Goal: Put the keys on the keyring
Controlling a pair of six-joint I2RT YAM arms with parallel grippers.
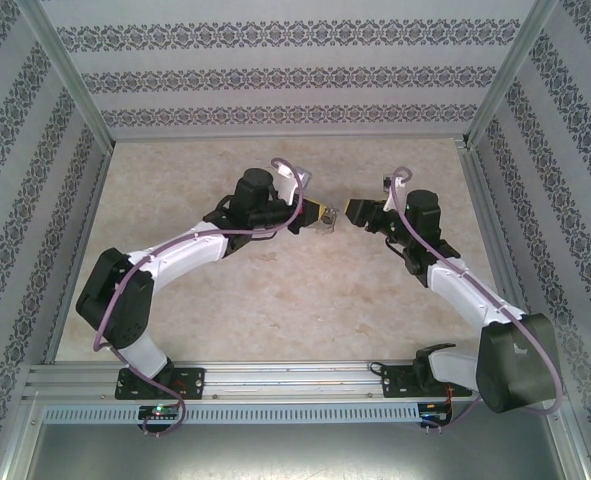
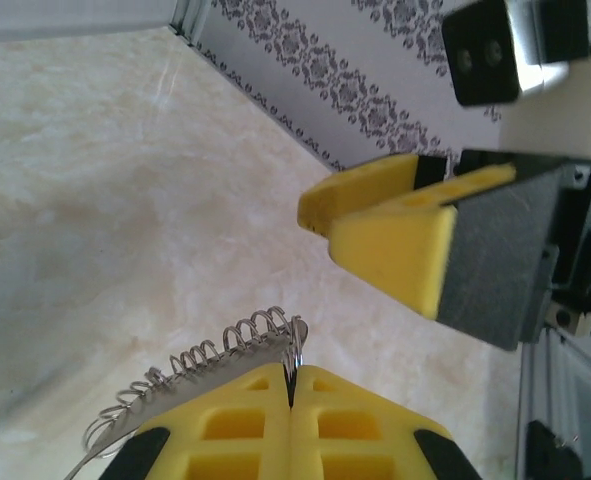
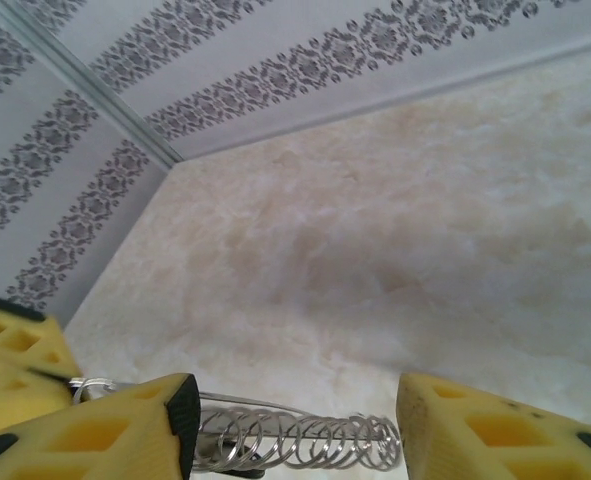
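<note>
We see the left gripper (image 2: 291, 378) clenched on the keyring (image 2: 230, 348). It pinches a thin piece of the metal at its fingertips, and the silvery chain (image 2: 200, 358) trails off to one side. The right gripper (image 3: 295, 405) faces it at close range with its jaws apart (the chain lies in front of its yellow fingers (image 3: 105, 430), and we cannot tell whether it touches either one). Both grippers meet above the middle of the beige worktop (image 1: 275, 300).
</note>
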